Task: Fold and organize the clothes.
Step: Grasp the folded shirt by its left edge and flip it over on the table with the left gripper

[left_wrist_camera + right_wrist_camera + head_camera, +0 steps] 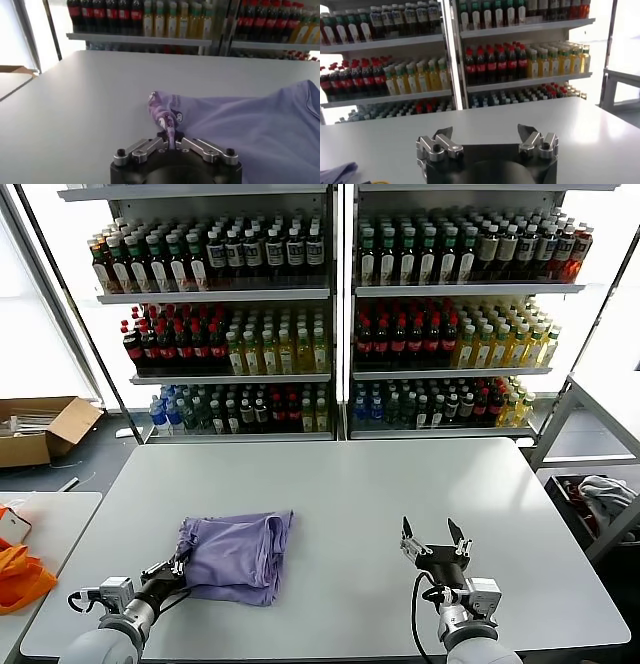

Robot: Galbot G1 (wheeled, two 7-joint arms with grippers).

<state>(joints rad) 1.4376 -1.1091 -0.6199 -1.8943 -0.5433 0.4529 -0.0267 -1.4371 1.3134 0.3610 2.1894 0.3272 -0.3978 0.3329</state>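
A lavender T-shirt [237, 554] lies folded on the grey table, left of centre. My left gripper [178, 569] sits at the shirt's near left corner, shut on a pinch of its fabric. In the left wrist view the cloth's printed edge [167, 116] rises from between the closed jaws of the left gripper [171, 139], and the rest of the T-shirt [250, 130] spreads away from them. My right gripper [433, 535] hovers over bare table to the shirt's right, open and empty. In the right wrist view the right gripper [485, 133] holds nothing.
The grey table [400, 484] stretches wide around the shirt. Shelves of bottles [330, 314] stand behind it. An orange cloth [20, 574] lies on a side table at left, in front of a cardboard box [40, 429]. A bin with grey-white cloth [600, 494] stands at right.
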